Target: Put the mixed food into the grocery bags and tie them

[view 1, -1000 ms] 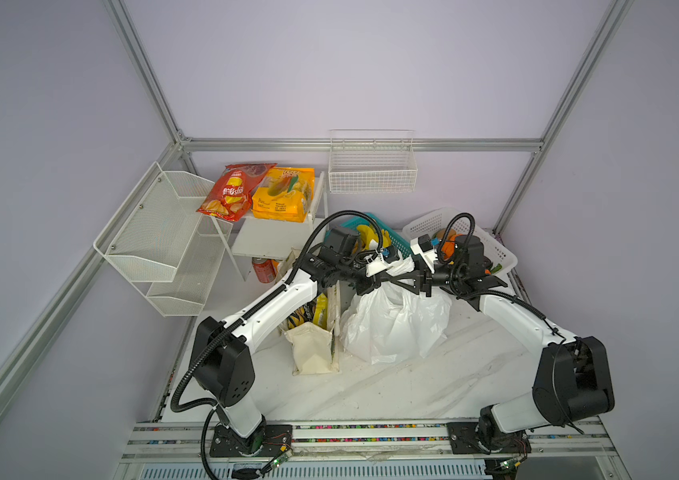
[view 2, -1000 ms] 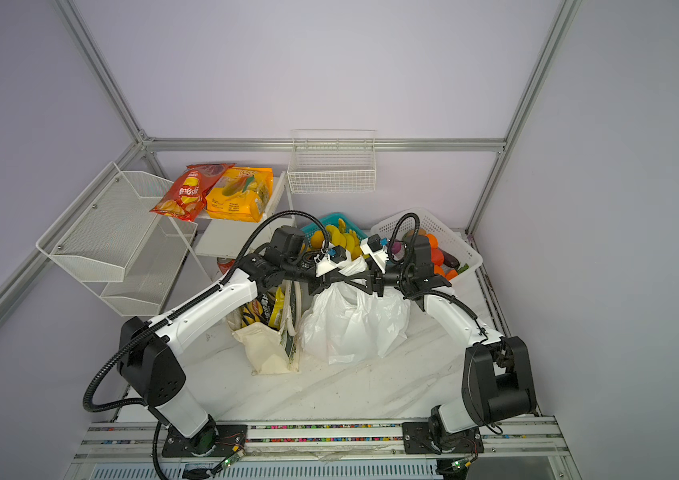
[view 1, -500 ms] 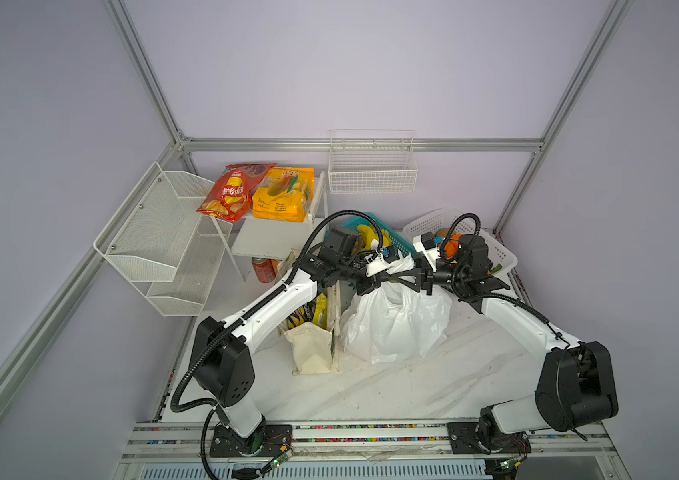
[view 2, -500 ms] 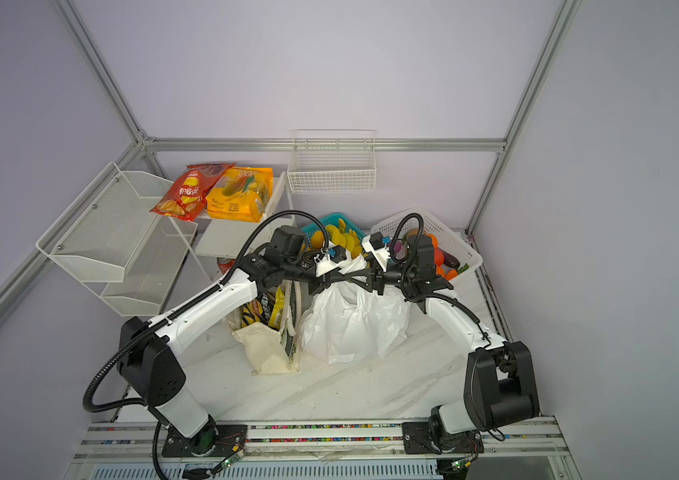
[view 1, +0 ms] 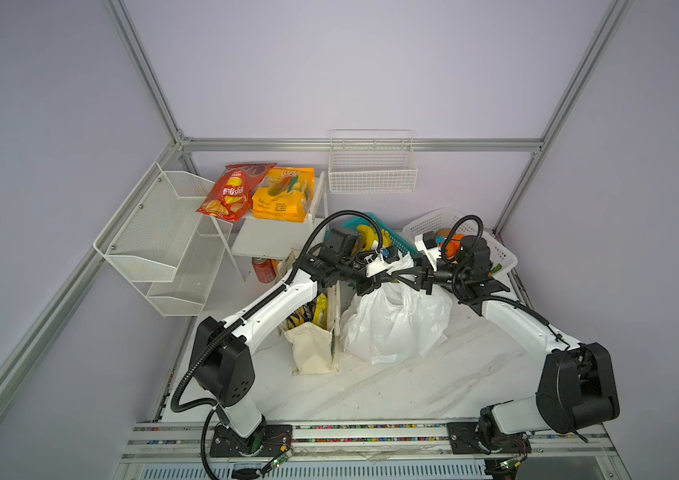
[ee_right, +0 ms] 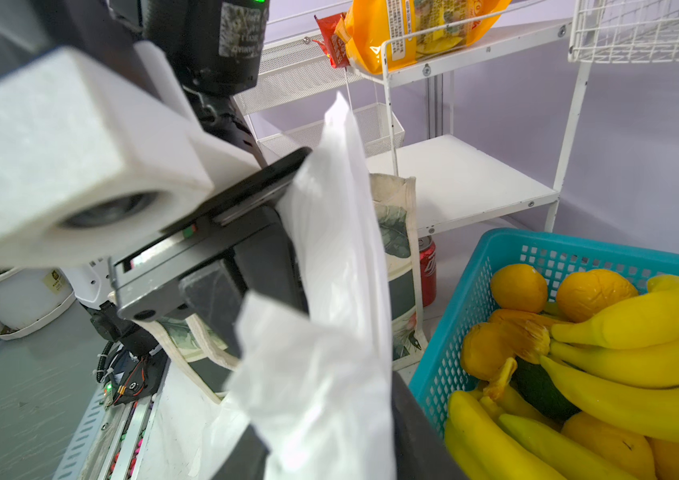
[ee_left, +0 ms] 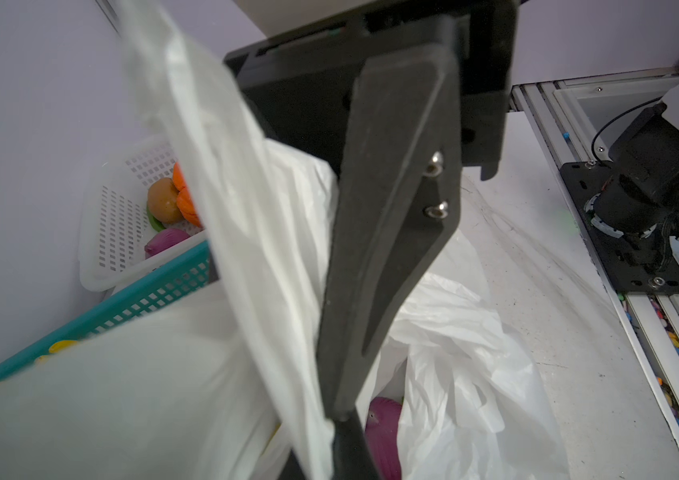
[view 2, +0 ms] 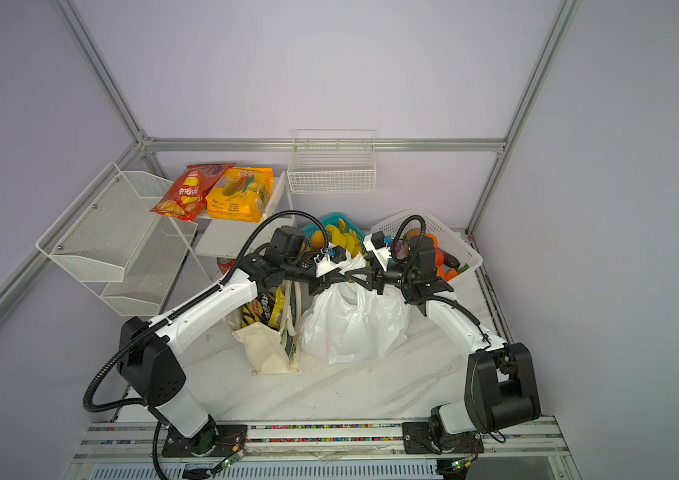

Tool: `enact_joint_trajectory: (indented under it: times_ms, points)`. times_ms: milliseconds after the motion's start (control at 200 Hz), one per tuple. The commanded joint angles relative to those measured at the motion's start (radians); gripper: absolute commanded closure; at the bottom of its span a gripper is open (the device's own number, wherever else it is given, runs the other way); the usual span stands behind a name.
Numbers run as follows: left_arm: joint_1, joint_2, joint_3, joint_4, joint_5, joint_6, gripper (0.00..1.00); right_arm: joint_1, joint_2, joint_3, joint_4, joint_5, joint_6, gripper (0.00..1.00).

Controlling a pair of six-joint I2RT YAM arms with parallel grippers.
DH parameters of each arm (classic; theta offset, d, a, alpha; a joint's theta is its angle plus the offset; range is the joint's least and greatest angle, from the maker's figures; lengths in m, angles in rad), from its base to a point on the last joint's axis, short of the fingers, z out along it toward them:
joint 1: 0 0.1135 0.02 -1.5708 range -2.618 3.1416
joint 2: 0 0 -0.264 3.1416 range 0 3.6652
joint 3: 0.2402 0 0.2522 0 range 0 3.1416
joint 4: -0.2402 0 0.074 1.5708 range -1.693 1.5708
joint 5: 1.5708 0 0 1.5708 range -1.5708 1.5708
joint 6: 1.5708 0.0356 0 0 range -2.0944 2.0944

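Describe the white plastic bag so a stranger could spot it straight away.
On the marble table, find the cream tote mid-table. The white plastic bag sits right of it in both top views: thin, crinkly, its top pinched in the left gripper.

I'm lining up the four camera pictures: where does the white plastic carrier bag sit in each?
In a top view: white plastic bag mid-table, right of the canvas tote.
In a top view: same spot.
Left wrist: close up, filling most of the frame.
Right wrist: strip through the centre.
Shared landmark: teal basket.
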Motion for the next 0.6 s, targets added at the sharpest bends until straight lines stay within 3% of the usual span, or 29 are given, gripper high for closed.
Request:
enact_joint_trajectory:
  times_ms: [0, 220, 325, 425, 595]
  points:
    - [0.003, -0.006, -0.047, 0.011, 0.034, 0.005, 1.0, -0.005, -0.028, -0.011, 0.041, 0.011, 0.005, 0.66]
    - [0.003, -0.019, -0.067, 0.038, 0.026, -0.001, 0.98, -0.004, -0.04, -0.023, 0.041, 0.033, 0.001, 0.82]
    - [0.005, -0.035, -0.08, 0.067, 0.028, -0.026, 0.83, -0.004, -0.057, -0.039, 0.04, 0.055, -0.006, 1.0]
    - [0.009, -0.07, -0.119, 0.129, 0.034, -0.064, 0.6, -0.004, -0.073, -0.057, 0.04, 0.079, -0.009, 1.0]
    - [0.056, -0.171, -0.219, 0.293, 0.084, -0.231, 0.33, -0.005, -0.128, -0.086, 0.036, 0.101, -0.004, 1.0]
